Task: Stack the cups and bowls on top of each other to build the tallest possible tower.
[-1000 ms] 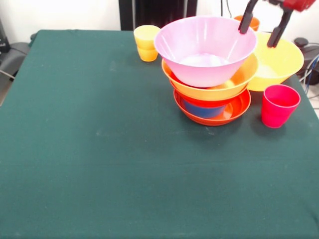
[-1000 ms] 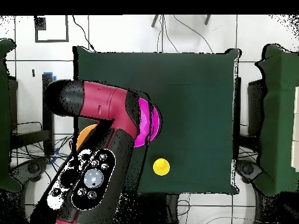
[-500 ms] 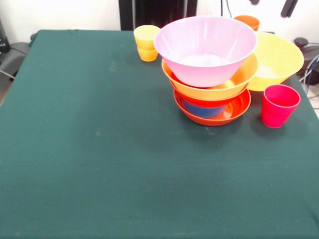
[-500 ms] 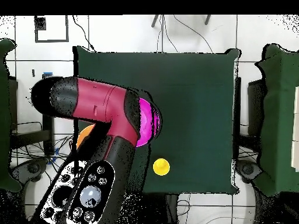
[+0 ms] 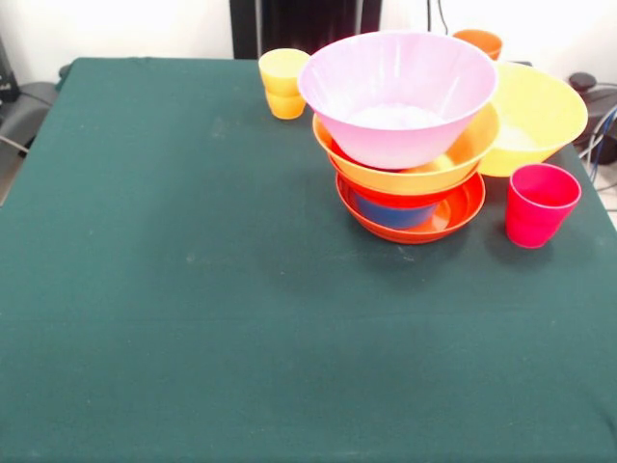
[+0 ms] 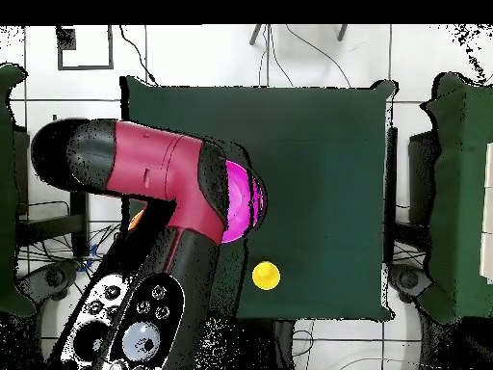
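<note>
The tower stands right of centre in the front view. A shallow red-orange bowl (image 5: 453, 214) is lowest, with a small blue bowl (image 5: 390, 210) in it. Above them sit a red-orange bowl, a large orange-yellow bowl (image 5: 434, 172) and, on top, the pink bowl (image 5: 397, 92). A second large yellow bowl (image 5: 540, 114) rests tilted beside the tower on its right. A red-pink cup (image 5: 540, 204) stands in front of it. A yellow cup (image 5: 283, 83) and an orange cup (image 5: 479, 41) stand at the far edge. The gripper shows in neither view. The arm (image 6: 144, 173) covers most of the pink bowl (image 6: 246, 198) from overhead.
The green tablecloth (image 5: 193, 289) covers the whole table. In the overhead view the yellow cup (image 6: 267, 277) stands near the table's bottom edge. Cables and a dark object lie off the table's right side in the front view.
The gripper has risen out of the top of the front view. In the overhead view the arm has swung to the left. The bowls and cups have not moved.
</note>
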